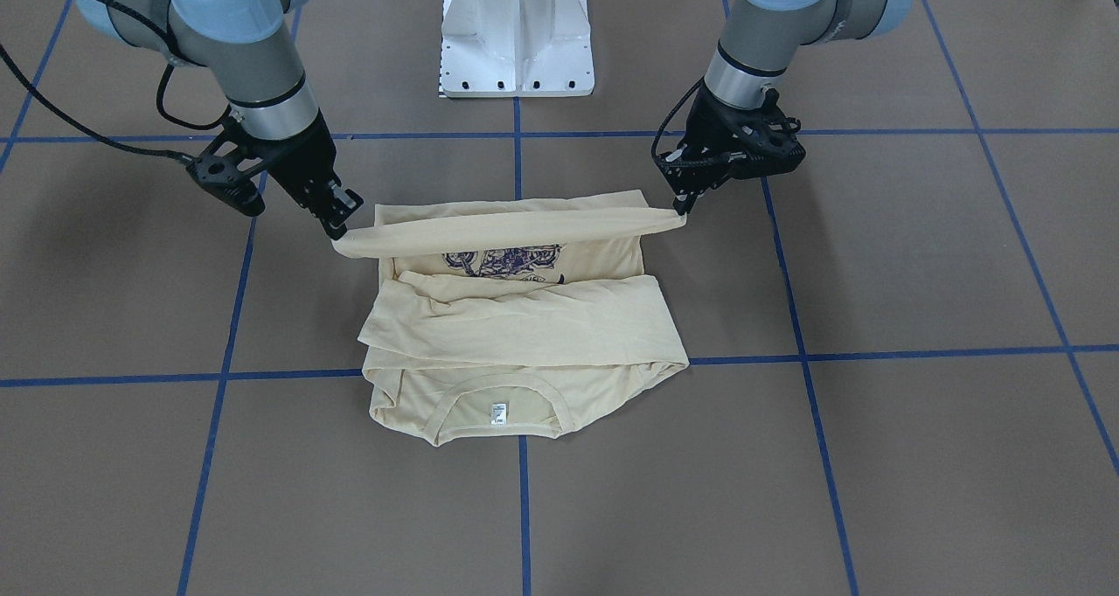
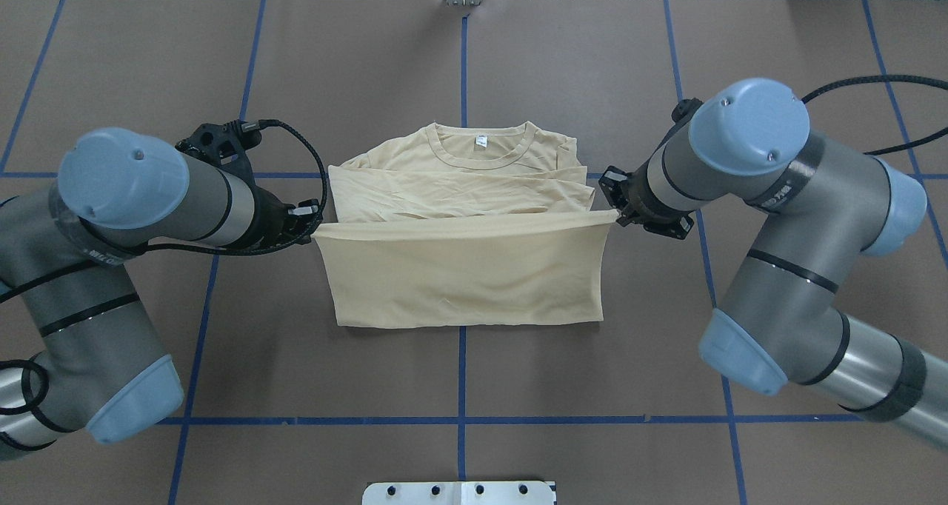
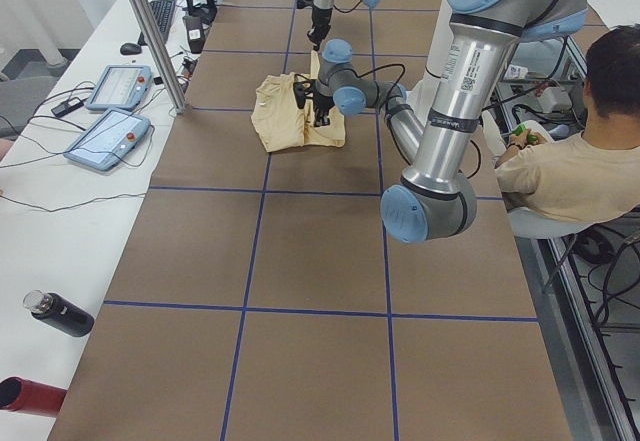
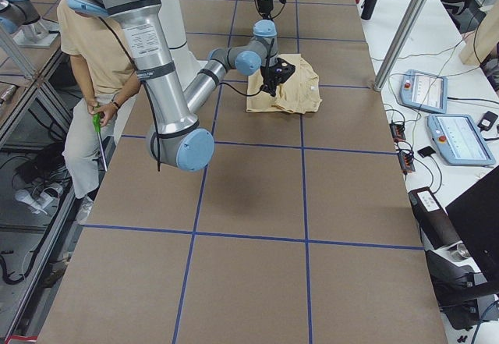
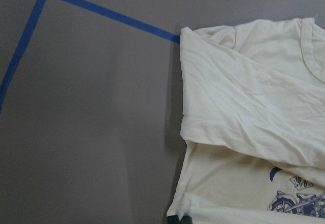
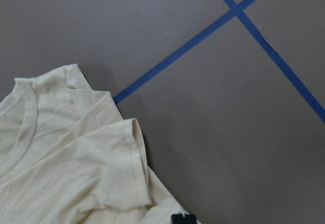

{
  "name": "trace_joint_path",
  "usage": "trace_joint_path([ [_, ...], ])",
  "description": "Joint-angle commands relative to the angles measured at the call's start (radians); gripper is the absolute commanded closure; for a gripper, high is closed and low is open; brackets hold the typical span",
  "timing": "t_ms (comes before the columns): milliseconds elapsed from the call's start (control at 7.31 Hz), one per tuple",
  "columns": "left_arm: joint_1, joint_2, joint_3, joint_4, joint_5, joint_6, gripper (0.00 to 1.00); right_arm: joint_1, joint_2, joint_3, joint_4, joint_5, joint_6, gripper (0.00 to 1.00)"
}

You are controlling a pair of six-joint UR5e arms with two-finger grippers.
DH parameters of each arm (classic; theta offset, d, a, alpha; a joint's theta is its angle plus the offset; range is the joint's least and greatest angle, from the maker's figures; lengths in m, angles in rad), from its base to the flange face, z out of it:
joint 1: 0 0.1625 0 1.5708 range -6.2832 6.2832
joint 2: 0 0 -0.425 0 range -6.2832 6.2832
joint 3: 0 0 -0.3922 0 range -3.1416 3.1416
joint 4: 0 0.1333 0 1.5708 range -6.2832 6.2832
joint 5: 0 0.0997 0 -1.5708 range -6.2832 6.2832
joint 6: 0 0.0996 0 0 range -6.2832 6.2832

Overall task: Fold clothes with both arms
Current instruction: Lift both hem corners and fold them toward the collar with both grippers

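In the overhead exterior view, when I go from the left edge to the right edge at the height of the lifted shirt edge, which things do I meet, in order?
left arm → left end effector → T-shirt → right end effector → right arm

A matt brown worktop (image 2: 592, 61) is crossed by blue tape lines (image 2: 464, 68) in a grid. Along one side runs a white bench (image 3: 40, 261) carrying two blue-framed touchscreen pendants (image 3: 108, 139), a black bottle (image 3: 58, 314) and a red bottle (image 3: 25, 396). A silver metal post (image 3: 152, 36) rises at its edge.
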Motion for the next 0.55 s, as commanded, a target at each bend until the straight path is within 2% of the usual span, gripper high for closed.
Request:
trace_joint_path([
  [0,-0.060,-0.083,0.135,-0.029,0.001,0.017,1.00,0.048,0.076,-0.112,0.010,0.031,-0.049,1.00],
  [274,-0.069,-0.106,0.284,-0.170,0.006,0.051,1.00,0.054,0.186,-0.282,0.013,0.025,-0.055,1.00],
  [410,-0.078,-0.119,0.347,-0.226,0.006,0.051,1.00,0.058,0.196,-0.324,0.015,0.020,-0.091,1.00],
])
